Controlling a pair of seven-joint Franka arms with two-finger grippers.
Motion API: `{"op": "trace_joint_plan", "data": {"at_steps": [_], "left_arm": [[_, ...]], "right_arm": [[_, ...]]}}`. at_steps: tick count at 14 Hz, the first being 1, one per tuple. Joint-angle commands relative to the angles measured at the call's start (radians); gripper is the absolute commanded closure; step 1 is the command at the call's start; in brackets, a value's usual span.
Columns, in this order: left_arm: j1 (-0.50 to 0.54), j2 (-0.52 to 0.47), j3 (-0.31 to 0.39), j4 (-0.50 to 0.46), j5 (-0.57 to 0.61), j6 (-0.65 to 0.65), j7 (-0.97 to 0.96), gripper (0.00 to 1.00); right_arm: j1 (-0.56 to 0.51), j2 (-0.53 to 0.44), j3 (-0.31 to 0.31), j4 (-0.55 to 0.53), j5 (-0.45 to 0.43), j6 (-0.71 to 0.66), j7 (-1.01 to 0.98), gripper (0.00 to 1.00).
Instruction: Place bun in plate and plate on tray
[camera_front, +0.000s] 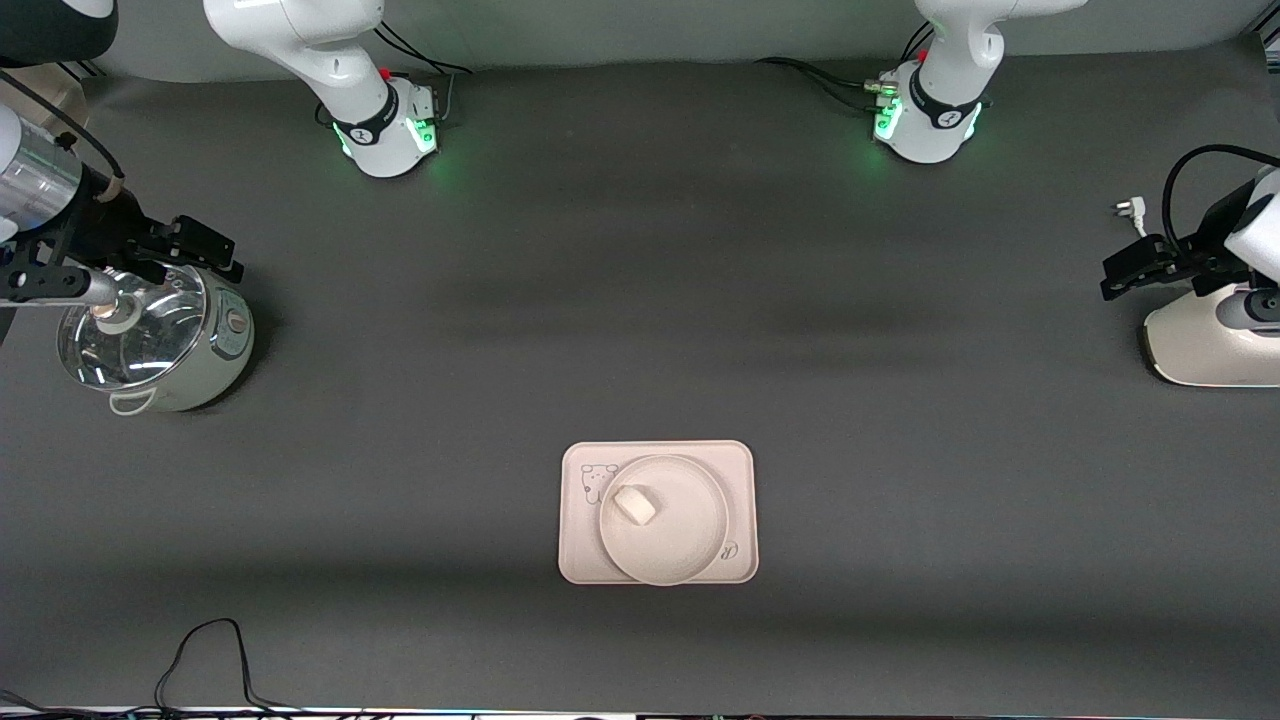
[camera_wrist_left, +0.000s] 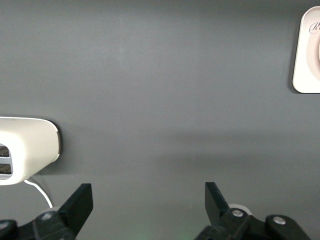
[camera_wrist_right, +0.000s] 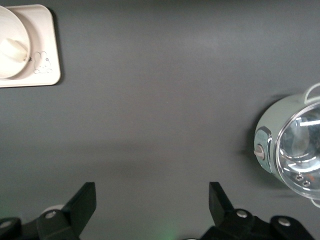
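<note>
The white bun (camera_front: 635, 503) lies in the round cream plate (camera_front: 682, 542). The plate sits on the rectangular tray (camera_front: 736, 468), near the front camera at the table's middle. My right gripper (camera_front: 205, 245) is open and empty beside a pot at the right arm's end. My left gripper (camera_front: 1130, 268) is open and empty over a white appliance at the left arm's end. The right wrist view shows its open gripper (camera_wrist_right: 152, 200) over bare mat, with the tray (camera_wrist_right: 45, 55), plate (camera_wrist_right: 7, 25) and bun (camera_wrist_right: 14, 49) far off. The left wrist view shows its open gripper (camera_wrist_left: 149, 200) and a tray corner (camera_wrist_left: 302, 75).
A pale green pot with a glass lid (camera_front: 150, 340) stands at the right arm's end and shows in the right wrist view (camera_wrist_right: 295, 150). A white appliance (camera_front: 1215, 340) stands at the left arm's end and shows in the left wrist view (camera_wrist_left: 25, 150). A black cable (camera_front: 210, 650) lies at the front edge.
</note>
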Motion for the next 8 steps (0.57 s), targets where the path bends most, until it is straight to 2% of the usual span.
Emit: {"op": "trace_joint_plan", "data": {"at_steps": [1,8], "left_arm": [[0.010,-0.027,-0.013,-0.027,-0.014,0.001,-0.003,0.00],[0.006,-0.027,-0.008,-0.025,-0.014,0.006,0.004,0.00]], "right_arm": [[-0.035,-0.069,0.057,-0.074,-0.032,0.034,0.017,0.00],[-0.034,-0.037,0.052,-0.074,-0.036,0.023,0.020,0.00]]}}
